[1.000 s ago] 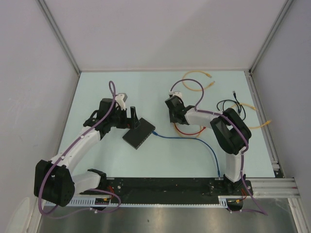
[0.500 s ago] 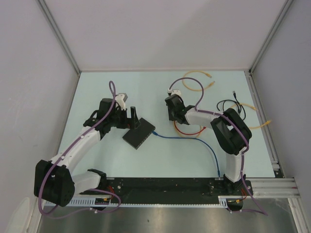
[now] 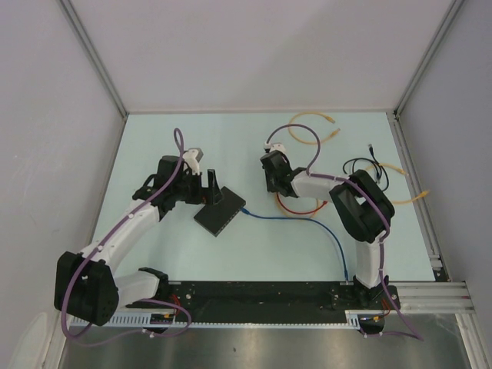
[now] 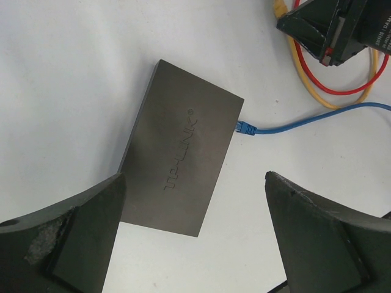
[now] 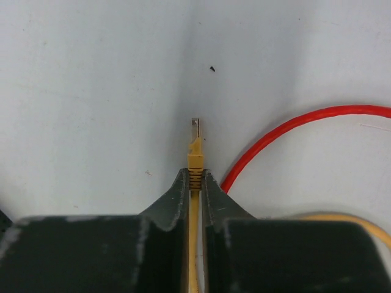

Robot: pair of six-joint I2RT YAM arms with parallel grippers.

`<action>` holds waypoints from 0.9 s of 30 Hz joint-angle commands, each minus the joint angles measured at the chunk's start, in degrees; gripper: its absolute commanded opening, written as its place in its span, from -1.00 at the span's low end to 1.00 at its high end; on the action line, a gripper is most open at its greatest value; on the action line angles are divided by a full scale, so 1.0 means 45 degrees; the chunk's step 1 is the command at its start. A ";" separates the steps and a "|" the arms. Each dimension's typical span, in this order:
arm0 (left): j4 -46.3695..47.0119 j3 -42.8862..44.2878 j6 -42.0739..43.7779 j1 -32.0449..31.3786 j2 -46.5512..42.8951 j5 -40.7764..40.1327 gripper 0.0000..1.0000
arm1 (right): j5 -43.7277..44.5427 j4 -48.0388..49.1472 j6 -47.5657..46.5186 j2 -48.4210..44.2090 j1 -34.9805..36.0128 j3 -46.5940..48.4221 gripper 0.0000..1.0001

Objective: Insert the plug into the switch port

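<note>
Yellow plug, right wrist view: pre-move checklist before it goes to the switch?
1. Grip: ok. The right end effector is shut on the yellow plug, with the tip sticking out ahead.
2. Plug latch orientation versus the ports: cannot tell.
3. Switch restrained: not ok. The left end effector is open over it, not clamping.
4. Free port: cannot tell. The sockets are not visible, and a blue plug sits at the port edge.
5. Snag risk: not ok. The red cable curves close beside the yellow plug.
6. Alignment: not ok. In the top view the right end effector is well apart from the switch.
</note>
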 commanded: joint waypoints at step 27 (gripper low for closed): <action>0.3664 -0.0330 -0.6391 -0.0057 -0.1340 0.1738 0.45 | -0.0266 0.1815 -0.4503 -0.4845 0.4662 -0.0223 -1.00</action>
